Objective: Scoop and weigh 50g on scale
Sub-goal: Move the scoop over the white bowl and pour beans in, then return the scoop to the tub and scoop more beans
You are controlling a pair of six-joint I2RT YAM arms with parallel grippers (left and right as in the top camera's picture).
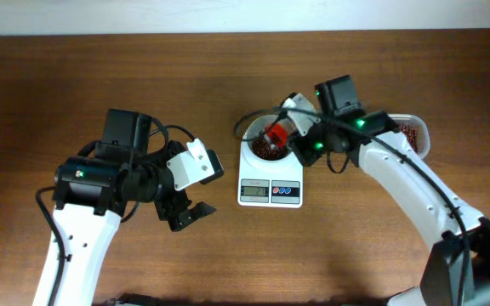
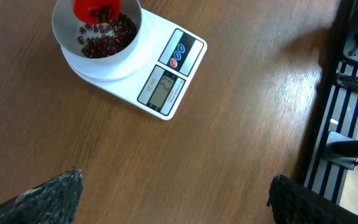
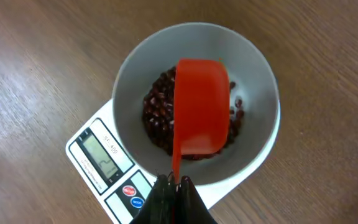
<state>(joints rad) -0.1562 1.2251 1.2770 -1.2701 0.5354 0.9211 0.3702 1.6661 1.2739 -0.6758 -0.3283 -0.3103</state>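
"SF-400" on scale (image 3: pixel 98 155) (digits unreadable)

Your table (image 1: pixel 143 76) is a brown wood-grain top, and its grain runs left to right in the overhead view. You have two things lying directly on it. The scale (image 1: pixel 270 192) sits flat on the wood a little right of centre, square to the table, with its display and buttons facing the bottom of that view. The tub (image 1: pixel 413 132) stands to the scale's right. You can see only its right end, with red beans inside.
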